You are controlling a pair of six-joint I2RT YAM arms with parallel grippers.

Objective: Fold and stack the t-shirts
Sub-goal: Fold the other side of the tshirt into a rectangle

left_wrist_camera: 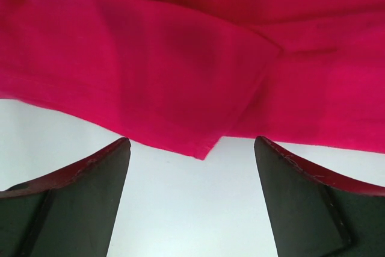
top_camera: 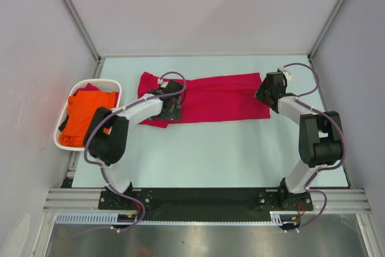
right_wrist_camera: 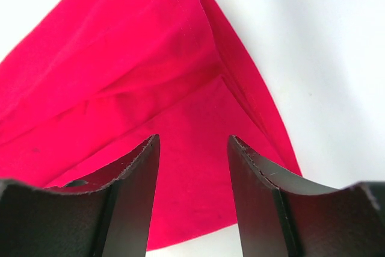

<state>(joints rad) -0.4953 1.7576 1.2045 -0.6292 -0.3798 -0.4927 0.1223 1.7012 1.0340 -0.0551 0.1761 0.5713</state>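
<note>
Clearly, the left gripper (left_wrist_camera: 191, 142) was seen with its jaws spread wide and nothing held between them, placed at the near edge of the crimson t-shirt (top_camera: 216, 97). The right gripper (right_wrist_camera: 192, 139) was also found open, its fingers apart above the right end of the same shirt, no cloth pinched. The shirt was laid as a long folded band across the table (top_camera: 210, 154). The orange t-shirt (top_camera: 84, 115) was seen crumpled in the white basket (top_camera: 65, 145) at the left
</note>
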